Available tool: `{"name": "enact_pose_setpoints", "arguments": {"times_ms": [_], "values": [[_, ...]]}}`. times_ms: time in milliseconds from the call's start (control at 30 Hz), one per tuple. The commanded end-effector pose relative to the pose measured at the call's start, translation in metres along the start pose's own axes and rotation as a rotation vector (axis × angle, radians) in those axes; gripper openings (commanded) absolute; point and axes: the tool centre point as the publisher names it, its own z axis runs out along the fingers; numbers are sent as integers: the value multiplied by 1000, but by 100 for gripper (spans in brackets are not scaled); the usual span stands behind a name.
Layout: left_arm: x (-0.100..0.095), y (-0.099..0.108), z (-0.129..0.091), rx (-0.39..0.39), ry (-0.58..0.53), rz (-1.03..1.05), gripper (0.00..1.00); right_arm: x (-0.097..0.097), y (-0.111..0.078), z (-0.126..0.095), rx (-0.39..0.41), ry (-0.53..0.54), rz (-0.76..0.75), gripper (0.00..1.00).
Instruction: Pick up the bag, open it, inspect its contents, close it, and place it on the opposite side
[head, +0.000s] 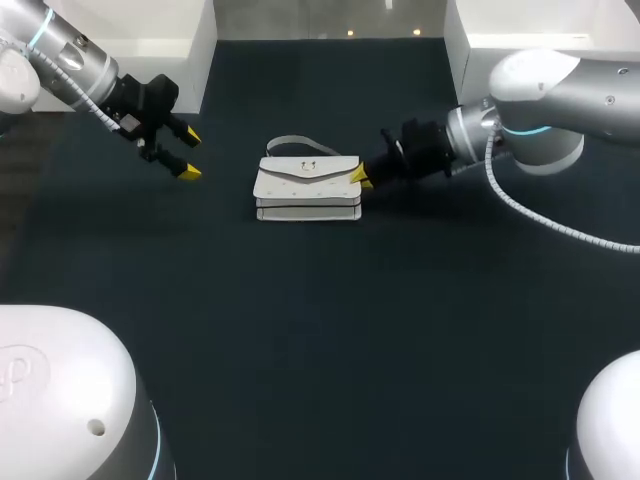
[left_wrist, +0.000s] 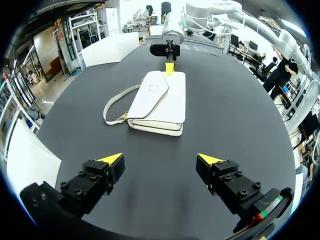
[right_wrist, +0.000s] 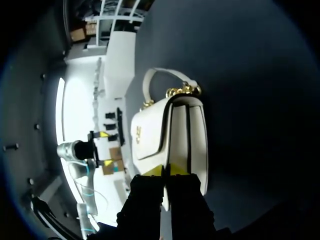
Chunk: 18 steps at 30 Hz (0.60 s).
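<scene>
Bag (head: 308, 187) lying flat, looking light, soft-walled, smooth; strap (head: 287, 141) offering best hold. Right gripper (head: 358, 178) pinching bag end, nearly closed; left gripper (head: 190, 152) hanging wide open, empty.

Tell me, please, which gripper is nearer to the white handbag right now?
Right. The right gripper is at one end of the white handbag, touching it; the left gripper hangs open, clearly apart, off the bag's other end.
</scene>
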Motion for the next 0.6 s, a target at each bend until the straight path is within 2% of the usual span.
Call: {"name": "enact_pose_setpoints", "arguments": {"times_ms": [33,333,600], "values": [[0,0,1,2,-2,1,100,1,1,2,3,-4,-1,0],[0,0,1,2,-2,1,100,1,4,4,11,0,-1,0],[0,0,1,2,-2,1,100,-3,8,-4,1,-1,2,0]]}}
